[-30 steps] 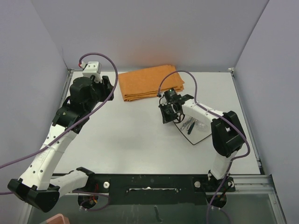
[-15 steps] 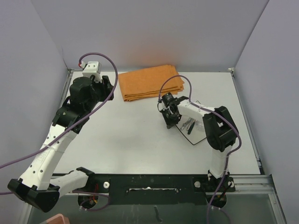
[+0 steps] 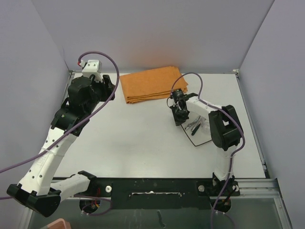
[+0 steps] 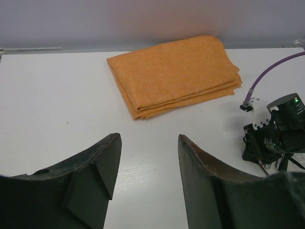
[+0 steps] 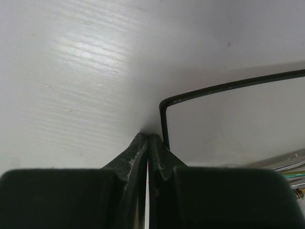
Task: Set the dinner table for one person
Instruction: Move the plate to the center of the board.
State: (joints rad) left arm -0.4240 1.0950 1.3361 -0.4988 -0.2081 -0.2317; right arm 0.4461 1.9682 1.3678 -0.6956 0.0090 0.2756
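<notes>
1. Left arm (image 3: 52, 148) reaches up the left side of the dinner table (image 3: 138, 138), with its wrist near the far-left corner and a purple cable (image 3: 102, 102) looping over it.
2. Left gripper (image 4: 148, 137) hangs above the table, jaws spread about halfway with only bare tabletop showing between them. It grips nothing.
3. The dinner table is the big white-grey surface under everything. It fills the middle of the overhead view, with grey walls on three sides.
4. Folded orange cloth (image 3: 152, 83) lies flat at the far edge of the table, centre-left. It is ahead of the left gripper and well apart from it.
5. Right gripper (image 5: 147, 137) points down in the table's right-centre, jaws pressed together. The tips seem to touch the tabletop just beside the plate's corner.
6. White square plate (image 5: 228, 119) with a thin black rim sits flat on the table, right of the closed tips.
7. Cutlery (image 3: 193, 127) lies on the plate. I cannot tell which pieces.
8. Right arm (image 3: 224, 129) bends over the plate's right side.
</notes>
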